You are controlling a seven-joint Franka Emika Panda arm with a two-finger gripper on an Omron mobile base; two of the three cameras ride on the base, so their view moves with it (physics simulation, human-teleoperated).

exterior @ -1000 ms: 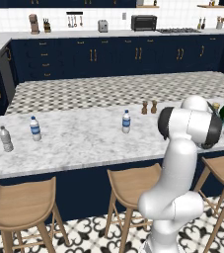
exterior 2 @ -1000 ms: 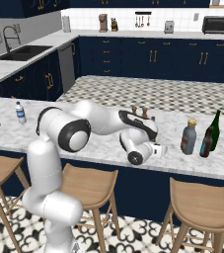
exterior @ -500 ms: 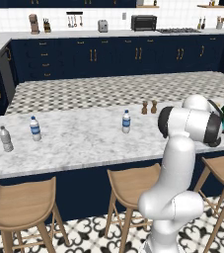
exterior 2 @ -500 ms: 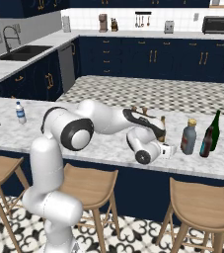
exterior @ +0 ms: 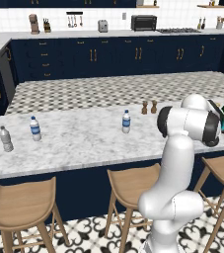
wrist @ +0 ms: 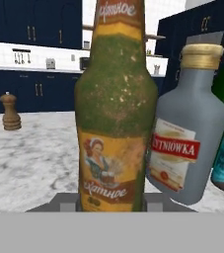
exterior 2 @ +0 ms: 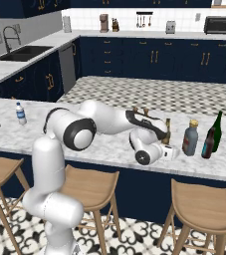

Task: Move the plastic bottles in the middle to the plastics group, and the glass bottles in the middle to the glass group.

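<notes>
Fingers (exterior 2: pixel 170 151) are closed on the slim olive-brown long-necked glass bottle (wrist: pixel 112 106), gripping it low on its body; from the hand camera it stands upright, its yellow label with a woman's picture facing outward. In the right base view this bottle (exterior 2: pixel 168 130) rises just behind the white wrist, near the bench's right end and toward its front edge.

Just beside it, on the side toward the right end, stands the squat grey-blue glass bottle with a tan cap (exterior 2: pixel 190 138), bearing a red and white label (wrist: pixel 174 146). Whether the two bottles touch I cannot tell. Past it, closer to the right end, are the tall dark green wine bottle (exterior 2: pixel 215 131) and the shorter dark brown bottle (exterior 2: pixel 207 144), side by side as a pair.

Near the middle of the white marble bench (exterior: pixel 79 143) stands a small clear plastic water bottle with a blue label band (exterior: pixel 126 121), alone and upright. Two tiny brown shakers (exterior: pixel 149 106) sit by the back edge. Well apart, toward the left end, are another blue-labelled water bottle (exterior: pixel 34 128) and a plain greyish unlabelled bottle (exterior: pixel 5 139).

Three wooden stools (exterior: pixel 18 210) stand along the front edge.
</notes>
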